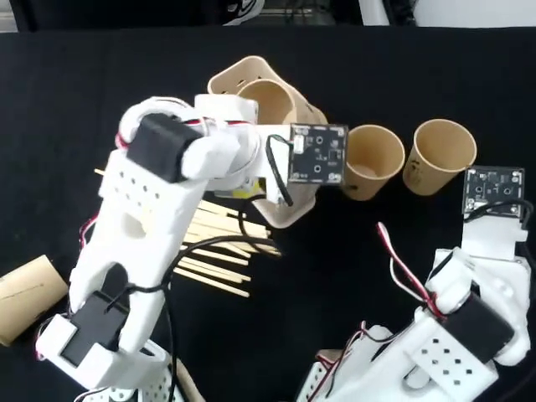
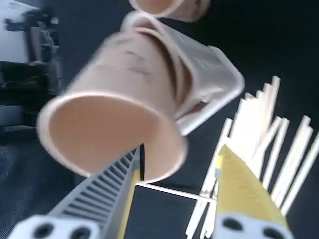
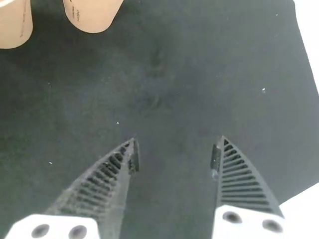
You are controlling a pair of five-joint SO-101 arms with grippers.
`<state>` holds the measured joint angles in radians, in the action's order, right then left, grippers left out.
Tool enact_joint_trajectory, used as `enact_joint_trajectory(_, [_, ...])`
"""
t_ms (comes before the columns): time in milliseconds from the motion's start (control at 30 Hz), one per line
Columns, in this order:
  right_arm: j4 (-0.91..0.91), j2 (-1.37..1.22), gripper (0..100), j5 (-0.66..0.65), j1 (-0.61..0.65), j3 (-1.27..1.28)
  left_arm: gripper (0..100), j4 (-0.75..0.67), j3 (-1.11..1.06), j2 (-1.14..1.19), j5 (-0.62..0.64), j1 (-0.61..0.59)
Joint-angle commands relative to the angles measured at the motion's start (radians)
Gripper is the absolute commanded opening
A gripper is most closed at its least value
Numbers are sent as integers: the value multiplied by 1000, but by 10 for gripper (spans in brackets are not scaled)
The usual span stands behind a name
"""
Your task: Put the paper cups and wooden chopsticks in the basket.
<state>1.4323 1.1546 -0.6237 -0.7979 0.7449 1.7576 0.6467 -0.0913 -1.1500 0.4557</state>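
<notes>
Left hand (image 2: pixel 179 152), fingers apart, straddles the rim of a tan paper cup (image 2: pixel 114 99) already in the beige plastic basket (image 2: pixel 214 74); two upright paper cups (image 1: pixel 373 159) (image 1: pixel 440 155), a third cup (image 1: pixel 25 297) on its side and the wooden chopsticks (image 1: pixel 219 251) lie outside on the black bench (image 1: pixel 84 75), where the right hand (image 3: pixel 174 149) hangs spread.

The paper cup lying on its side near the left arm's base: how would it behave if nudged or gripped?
Lying on its side on the black table, the paper cup would probably roll if nudged. It looks thin-walled and light, so even a slight push may send it off. A hard squeeze would likely dent its open, unsupported wall.
</notes>
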Motion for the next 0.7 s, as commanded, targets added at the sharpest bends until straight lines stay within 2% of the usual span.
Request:
enact_joint_trajectory(0, [-20, -19, 243, 35, -5, -74, 245, 0, 101, -14, 57, -5])
enact_joint_trajectory(100, [-15, -58, 221, 117, -5, -160, 245, 0, 136, -14, 98, -4])
enact_joint_trajectory(233, [2, -174, 42, 252, 38, -346, 245, 0, 148, -14, 144, -4])
enact_joint_trajectory(267, [11, -213, 14, 278, 72, -403, 245, 0, 148, -15, 157, -2])
enact_joint_trajectory(367, [58, -318, 15, 365, 259, -541, 246, 0, 170, -41, 218, -2])
enact_joint_trajectory(467, [54, -407, 11, 439, 408, -662, 250, -2, 236, -98, 376, -2])
enact_joint_trajectory(667, [55, -530, 11, 594, 557, -839, 245, 0, 332, -172, 678, -35])
